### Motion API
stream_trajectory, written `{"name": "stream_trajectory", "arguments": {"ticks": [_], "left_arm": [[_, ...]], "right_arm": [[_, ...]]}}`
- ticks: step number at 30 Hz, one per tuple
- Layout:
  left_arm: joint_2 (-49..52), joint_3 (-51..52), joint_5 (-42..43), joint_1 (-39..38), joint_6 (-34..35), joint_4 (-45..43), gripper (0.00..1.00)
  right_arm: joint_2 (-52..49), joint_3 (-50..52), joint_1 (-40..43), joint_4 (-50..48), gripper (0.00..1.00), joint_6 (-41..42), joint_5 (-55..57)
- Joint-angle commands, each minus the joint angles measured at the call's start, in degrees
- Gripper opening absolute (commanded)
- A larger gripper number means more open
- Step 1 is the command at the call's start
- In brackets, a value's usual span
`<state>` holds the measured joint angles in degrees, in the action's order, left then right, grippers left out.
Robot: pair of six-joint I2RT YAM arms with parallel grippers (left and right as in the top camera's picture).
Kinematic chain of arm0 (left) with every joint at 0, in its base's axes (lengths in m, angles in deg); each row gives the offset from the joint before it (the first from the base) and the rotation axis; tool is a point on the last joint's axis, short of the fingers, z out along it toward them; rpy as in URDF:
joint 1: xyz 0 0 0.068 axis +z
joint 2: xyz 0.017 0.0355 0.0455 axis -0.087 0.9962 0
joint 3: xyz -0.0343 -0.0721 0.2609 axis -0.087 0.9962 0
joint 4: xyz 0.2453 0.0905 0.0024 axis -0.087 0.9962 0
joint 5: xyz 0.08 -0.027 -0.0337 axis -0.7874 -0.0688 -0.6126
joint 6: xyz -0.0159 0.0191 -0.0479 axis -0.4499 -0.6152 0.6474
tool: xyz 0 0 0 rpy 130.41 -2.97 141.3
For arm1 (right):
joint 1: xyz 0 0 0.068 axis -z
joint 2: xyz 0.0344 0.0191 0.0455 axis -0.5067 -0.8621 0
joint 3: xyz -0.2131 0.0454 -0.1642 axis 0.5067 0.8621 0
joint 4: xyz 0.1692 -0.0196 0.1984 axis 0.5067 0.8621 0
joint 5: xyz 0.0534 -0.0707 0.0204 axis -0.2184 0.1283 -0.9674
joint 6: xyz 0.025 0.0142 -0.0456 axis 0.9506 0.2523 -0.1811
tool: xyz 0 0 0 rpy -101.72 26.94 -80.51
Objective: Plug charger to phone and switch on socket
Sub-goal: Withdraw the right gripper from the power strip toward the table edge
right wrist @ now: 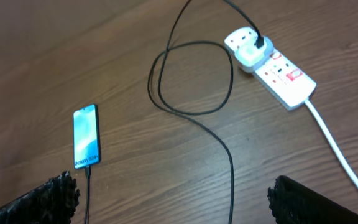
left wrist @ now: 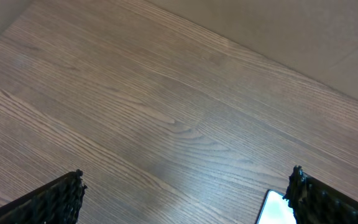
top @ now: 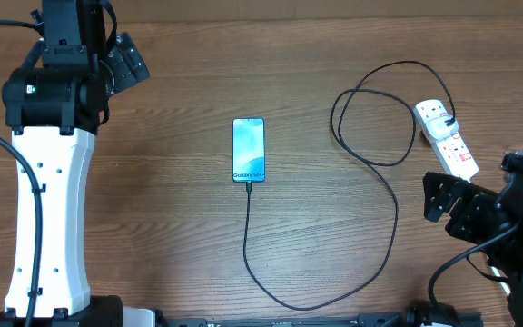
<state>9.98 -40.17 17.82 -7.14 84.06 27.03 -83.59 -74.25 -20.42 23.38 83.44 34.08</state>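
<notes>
Overhead view: a slim phone [top: 248, 150] lies flat near the middle of a wooden tabletop [top: 171, 236]. Its blue screen is lit, with dark lettering along its near end. A thin black charging cable [top: 395, 218] is plugged into that near end. From the phone the cable runs toward the front edge of the tabletop and bends right. It then climbs back up well to the right of the phone and makes one loose loop before reaching a white power strip [top: 454, 150].

The strip lies at an angle far to the right of the phone, with red-orange switches and a label on top. The cable's plug [top: 446, 123] sits in the second outlet from the strip's far end. Whether a switch is on cannot be told. A thick white cord [right wrist: 334, 143] leaves the strip's near end.

The left claw [top: 127, 62] hangs well to the left of the phone and beyond it. It is spread wide and holds nothing; its wrist view shows bare wood between the fingers and a corner of the phone. The right claw [top: 443, 195] hangs far to the right of the phone, just on the near side of the strip. It too is spread wide and empty.
</notes>
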Motion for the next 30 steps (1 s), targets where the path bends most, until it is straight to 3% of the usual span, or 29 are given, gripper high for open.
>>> {"name": "stream_trajectory", "arguments": {"ticks": [1, 10, 15, 23, 30], "left_arm": [[0.22, 0.09, -0.96, -0.11, 0.59, -0.04, 1.00], [0.24, 0.09, -0.96, -0.11, 0.57, 0.00, 0.99], [0.24, 0.09, -0.96, -0.11, 0.59, -0.02, 1.00], [0.24, 0.09, -0.96, -0.39, 0.57, -0.02, 1.00], [0.24, 0.09, -0.98, -0.42, 0.57, -0.02, 1.00]], "right_arm": [[0.00, 0.33, -0.37, 0.33, 1.00, 0.15, -0.11], [0.00, 1.09, -0.39, 0.17, 1.00, -0.11, 0.11], [1.22, 4.92, -1.66, -4.76, 1.00, -2.29, 0.15], [11.47, 22.34, -5.92, -23.17, 1.00, -3.56, 1.84], [21.84, 33.77, -8.11, -30.49, 1.00, -3.56, 2.56]]}}
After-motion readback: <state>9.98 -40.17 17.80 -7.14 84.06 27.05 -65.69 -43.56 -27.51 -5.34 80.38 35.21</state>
